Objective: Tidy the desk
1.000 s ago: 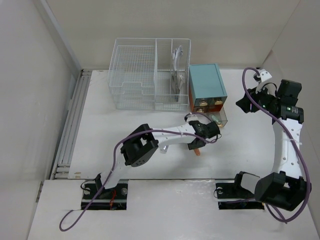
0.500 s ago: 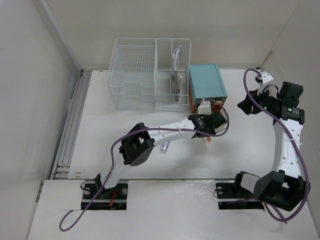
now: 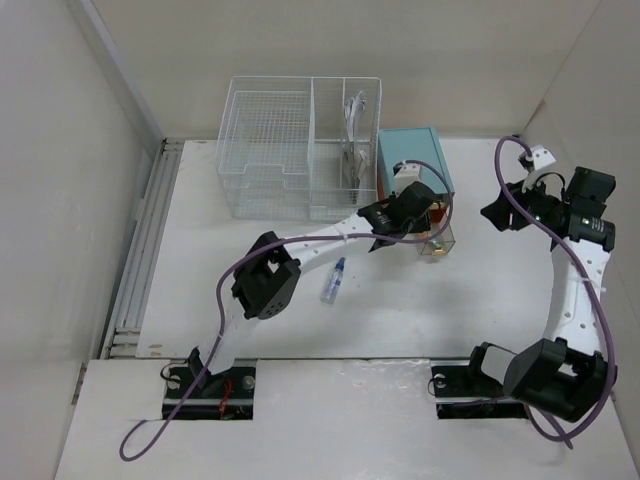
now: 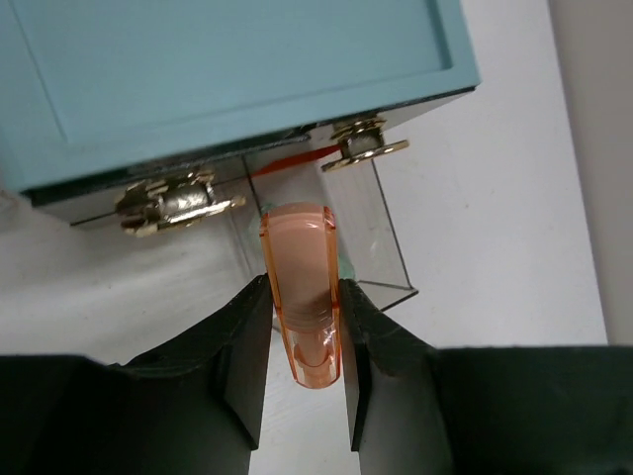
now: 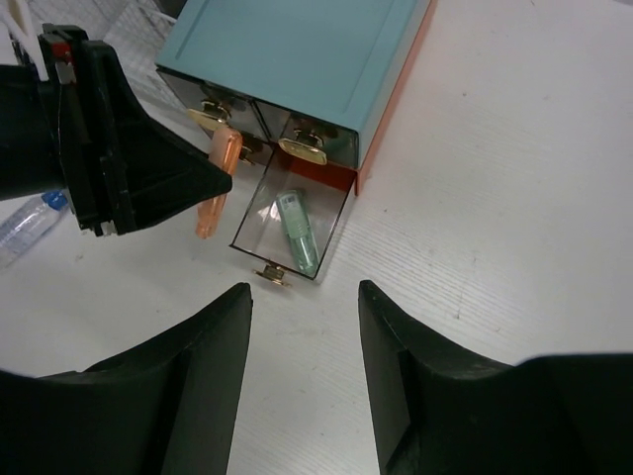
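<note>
Desk [image 3: 200,250]: white top spread under both arms.
Box [image 3: 412,165]: teal, at the far middle of the desk.
Drawer [image 5: 287,233]: clear, standing open, just right of the orange tube.
Left gripper [image 4: 302,297]: nearer arm, clamped on the orange tube [image 4: 300,267], whose long axis points at the box front.
Right gripper [image 5: 304,289]: fingers spread, holding nothing.
Green tube [image 5: 297,233]: lies in the drawer, plain only from the right wrist.

White arm links [image 3: 330,237], black joints [image 3: 265,288] (boxy), looping purple cables [image 3: 500,175]
</note>
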Tool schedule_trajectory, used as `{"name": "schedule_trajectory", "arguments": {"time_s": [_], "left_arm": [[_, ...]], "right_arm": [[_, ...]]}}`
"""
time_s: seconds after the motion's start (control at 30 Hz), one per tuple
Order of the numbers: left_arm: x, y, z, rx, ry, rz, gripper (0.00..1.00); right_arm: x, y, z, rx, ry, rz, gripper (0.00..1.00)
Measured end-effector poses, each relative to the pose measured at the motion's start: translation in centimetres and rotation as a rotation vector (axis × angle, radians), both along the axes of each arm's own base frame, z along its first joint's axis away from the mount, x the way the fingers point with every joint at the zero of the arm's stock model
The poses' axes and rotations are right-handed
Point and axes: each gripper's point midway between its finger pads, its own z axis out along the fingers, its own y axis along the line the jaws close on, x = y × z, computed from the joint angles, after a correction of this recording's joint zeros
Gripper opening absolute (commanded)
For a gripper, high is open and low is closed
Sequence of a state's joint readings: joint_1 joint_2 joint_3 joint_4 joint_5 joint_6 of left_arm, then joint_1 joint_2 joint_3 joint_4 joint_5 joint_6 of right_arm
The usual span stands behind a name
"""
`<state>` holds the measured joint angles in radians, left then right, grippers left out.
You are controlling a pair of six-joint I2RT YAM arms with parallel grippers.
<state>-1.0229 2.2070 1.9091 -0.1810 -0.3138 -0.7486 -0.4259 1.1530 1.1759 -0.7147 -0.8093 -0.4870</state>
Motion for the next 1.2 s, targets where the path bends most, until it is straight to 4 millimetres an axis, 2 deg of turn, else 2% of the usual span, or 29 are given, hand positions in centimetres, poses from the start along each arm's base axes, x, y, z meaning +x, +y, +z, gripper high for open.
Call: {"name": "schedule_trajectory", "arguments": {"time_s": [0.13,0.47,0.67,0.73,0.83,1.0,1.07,1.2], "left_arm": [[0.7,-0.8,0.6,-0.051,-0.019,-0.062,0.0],[-0.4,-4.0,2.0,-0.176,-0.035,-0.272,0.0],[0.1,-4.2,-0.4,-0.175,-0.006,-0.315,0.03],[0.4,-4.0,-1.5,-0.16,0.004,-0.314,0.07],[0.8,-3.9,-2.8,-0.142,0.013,-0.315,0.21],[1.5,-4.1,-2.9,-0.133,-0.007,-0.327,0.41],[1.5,-4.3,-2.6,-0.134,-0.016,-0.334,0.45],[1.4,-4.3,-2.6,-0.126,-0.023,-0.345,0.47]], "right_arm": [[0.0,-0.2,0.0,-0.003,-0.003,0.0,0.53],[0.1,-0.2,-0.3,0.002,0.006,0.0,0.53],[0.1,-0.5,-0.4,0.007,0.009,-0.006,0.53],[0.1,-0.6,-0.5,0.009,0.012,-0.007,0.53],[0.1,-0.7,-0.5,0.009,0.012,-0.006,0.53],[0.1,-0.6,-0.5,0.012,0.011,-0.003,0.53],[0.1,-0.6,-0.5,0.012,0.011,0.001,0.53],[0.0,-0.5,-0.5,0.012,0.012,0.003,0.53]]}}
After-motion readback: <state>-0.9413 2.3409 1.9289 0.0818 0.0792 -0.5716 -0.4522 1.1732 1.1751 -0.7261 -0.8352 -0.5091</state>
